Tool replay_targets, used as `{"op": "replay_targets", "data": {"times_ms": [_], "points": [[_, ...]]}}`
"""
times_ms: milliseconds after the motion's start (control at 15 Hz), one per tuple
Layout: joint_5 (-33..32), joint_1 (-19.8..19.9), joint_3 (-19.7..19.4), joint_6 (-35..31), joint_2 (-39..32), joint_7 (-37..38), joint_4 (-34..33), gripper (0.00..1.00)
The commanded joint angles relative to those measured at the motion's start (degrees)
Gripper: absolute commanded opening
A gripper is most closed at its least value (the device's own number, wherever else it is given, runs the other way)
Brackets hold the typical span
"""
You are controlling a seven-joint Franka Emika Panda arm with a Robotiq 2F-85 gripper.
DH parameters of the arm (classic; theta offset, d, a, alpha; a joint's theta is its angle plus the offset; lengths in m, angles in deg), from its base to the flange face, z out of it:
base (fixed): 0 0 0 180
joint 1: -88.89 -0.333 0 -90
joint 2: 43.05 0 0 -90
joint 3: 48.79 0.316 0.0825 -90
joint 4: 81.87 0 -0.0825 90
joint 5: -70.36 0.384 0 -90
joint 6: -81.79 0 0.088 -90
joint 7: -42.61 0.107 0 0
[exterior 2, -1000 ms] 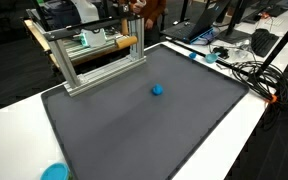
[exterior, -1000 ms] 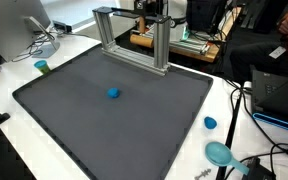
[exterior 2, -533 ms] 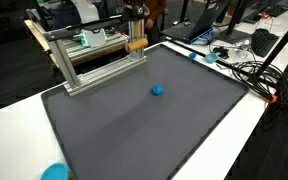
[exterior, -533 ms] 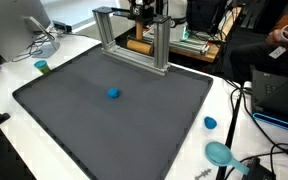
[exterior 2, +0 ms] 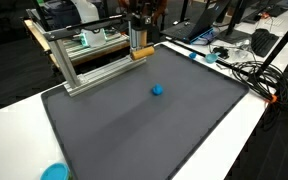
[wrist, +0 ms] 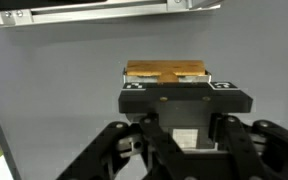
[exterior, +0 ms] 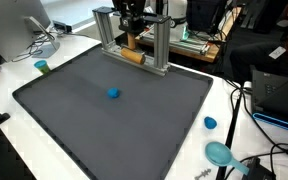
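At the back edge of the dark mat (exterior: 104,130), a wooden T-shaped roller sits clamped in the gripper (exterior: 131,51), whose fingers are closed on its handle. The wrist view shows the roller (wrist: 165,71) lying crosswise beyond the black pads, the grey mat (wrist: 44,110) behind it. In both exterior views the roller (exterior 2: 141,53) hangs high, just in front of the aluminium frame (exterior: 162,45). A small blue ball (exterior: 113,94) lies on the mat, well apart from the roller, towards the middle. Off the mat, on the white table (exterior: 4,100), a green cup (exterior: 42,67) stands near one corner, a small blue cap (exterior: 210,123) lies beside the opposite edge, and a blue scoop (exterior: 219,153) sits near it. What the cup and scoop hold is too small to tell.
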Motion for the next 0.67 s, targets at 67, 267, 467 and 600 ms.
{"op": "replay_targets", "data": {"times_ms": [67, 267, 467, 600], "points": [[0.39, -0.73, -0.43, -1.21, -0.85, 3.66, -0.34, 0.22], [-1.78, -0.07, -0.22, -5.04, -4.22, 11.54, -2.87, 0.22], [-3.18, -0.11, -0.63, -8.8, -8.93, 16.76, -6.93, 0.22], [-5.8, -0.53, -1.05, -10.13, -11.82, 20.68, -9.47, 0.22]]}}
